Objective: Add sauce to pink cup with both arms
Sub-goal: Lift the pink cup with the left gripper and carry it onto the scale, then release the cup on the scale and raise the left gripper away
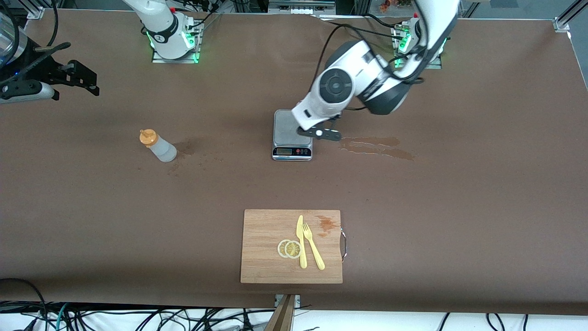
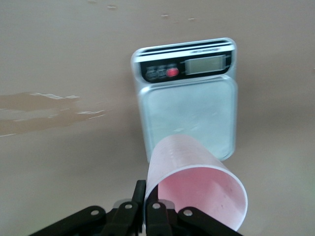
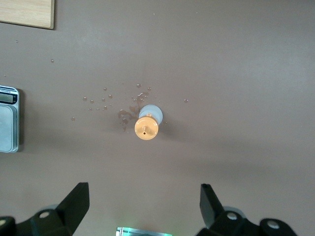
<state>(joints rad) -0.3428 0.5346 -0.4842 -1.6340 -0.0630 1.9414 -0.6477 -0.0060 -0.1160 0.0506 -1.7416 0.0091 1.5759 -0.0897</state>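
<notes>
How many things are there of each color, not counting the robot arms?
Pink: 1, the cup held in the left gripper
Orange-capped: 1, the sauce bottle
Grey: 1, the scale
Yellow: 4, the knife, the fork, two lemon slices
Wooden: 1, the cutting board
Total: 8

The tabletop (image 1: 459, 207) was plain brown, marked with darker wet brownish stains (image 1: 376, 147). The sauce bottle (image 1: 158, 146) was translucent whitish with an orange cap. The pink cup (image 2: 197, 189) was pale pink. The scale (image 1: 292, 135) was grey with a black panel and red button. The cutting board (image 1: 275, 248) was light wood-grained, carrying a yellow knife (image 1: 301, 241), yellow fork (image 1: 313, 252) and pale yellow lemon slices (image 1: 289, 248).
</notes>
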